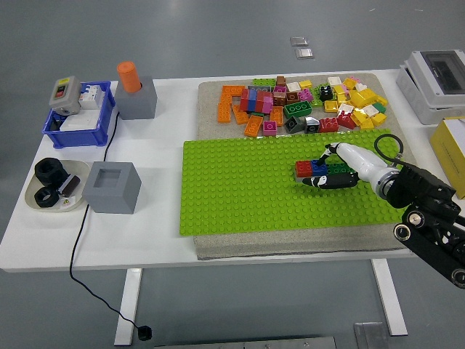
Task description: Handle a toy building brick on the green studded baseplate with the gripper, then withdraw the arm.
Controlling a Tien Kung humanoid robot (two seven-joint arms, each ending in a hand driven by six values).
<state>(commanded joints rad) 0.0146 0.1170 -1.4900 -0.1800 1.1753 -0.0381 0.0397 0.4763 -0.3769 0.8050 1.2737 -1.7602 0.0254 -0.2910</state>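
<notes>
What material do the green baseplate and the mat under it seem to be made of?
The green baseplate looks like hard, glossy plastic: moulded studs, with a bright glare along its far edge. The mat beneath looks like soft, matt felt or fabric: beige-grey, with rounded, slightly fuzzy edges.

You've got a white table (167, 123): grey mat (218, 247) w/ baseplate, blue bin (54, 132), two grey blocks (112, 187), round tray (33, 198).

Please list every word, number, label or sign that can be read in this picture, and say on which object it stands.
No text can be read.
Grey switch box in the blue bin: coloured buttons, any marks too small.
White plate: a small yellowish label, blurred.
White cabinet at right: no legible print.
</notes>
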